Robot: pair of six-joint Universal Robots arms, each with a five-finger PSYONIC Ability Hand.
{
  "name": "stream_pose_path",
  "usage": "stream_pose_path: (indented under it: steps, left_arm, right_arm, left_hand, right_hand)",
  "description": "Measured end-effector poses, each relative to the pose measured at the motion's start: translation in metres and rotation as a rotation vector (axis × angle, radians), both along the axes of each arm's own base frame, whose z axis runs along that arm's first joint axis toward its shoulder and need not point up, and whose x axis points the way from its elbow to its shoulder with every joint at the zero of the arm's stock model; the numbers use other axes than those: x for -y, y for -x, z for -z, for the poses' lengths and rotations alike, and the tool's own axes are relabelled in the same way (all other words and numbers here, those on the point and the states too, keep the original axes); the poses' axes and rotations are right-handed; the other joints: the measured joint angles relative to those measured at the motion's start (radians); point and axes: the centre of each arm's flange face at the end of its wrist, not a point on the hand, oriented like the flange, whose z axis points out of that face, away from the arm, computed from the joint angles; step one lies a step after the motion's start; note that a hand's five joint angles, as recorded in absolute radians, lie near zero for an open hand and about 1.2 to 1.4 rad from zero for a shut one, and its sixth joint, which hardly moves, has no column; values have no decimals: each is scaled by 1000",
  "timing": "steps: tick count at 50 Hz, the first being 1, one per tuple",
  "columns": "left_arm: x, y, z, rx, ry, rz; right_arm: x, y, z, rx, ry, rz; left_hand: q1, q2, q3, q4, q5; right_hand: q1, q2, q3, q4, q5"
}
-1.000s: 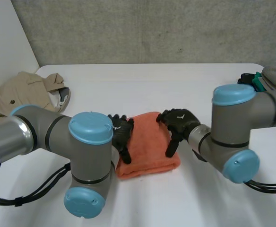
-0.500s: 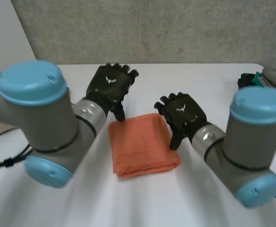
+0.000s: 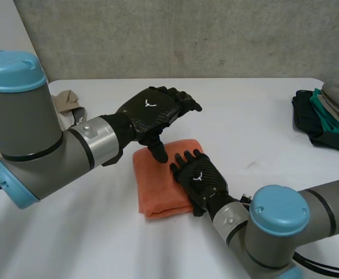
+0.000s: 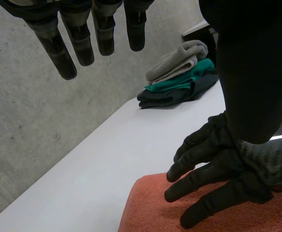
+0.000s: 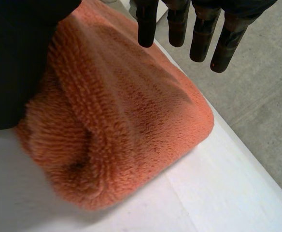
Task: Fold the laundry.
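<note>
Lying folded around the middle of the table [image 3: 245, 110], the orange towel [image 3: 155, 189] looked soft, thick and light, likely to sag or spring open if lifted by one layer. Best hold, as a guess: pinch all layers at a folded edge, or scoop under. The right hand [image 3: 199, 179] rested flat on the towel's right side, fingers straight, gripping nothing. The left hand [image 3: 152, 113] hovered over the towel's far edge, fingers straight, empty. Open room lay toward the far edge. A stack of folded clothes [image 3: 323, 113] sat at the right edge and a beige garment [image 3: 65, 102] at the left edge.
</note>
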Motion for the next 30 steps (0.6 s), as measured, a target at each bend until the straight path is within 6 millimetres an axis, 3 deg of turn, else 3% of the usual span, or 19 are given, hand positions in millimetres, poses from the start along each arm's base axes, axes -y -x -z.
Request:
stream_pose_path:
  steps: [30]
  left_arm:
    - [-1,-1,1,0,-5,-6]
  right_arm:
    - [39,-31,-2,50,55,-6]
  left_hand:
    - [0,0,0,0,0]
  right_hand:
    - [255,260,274,246,193]
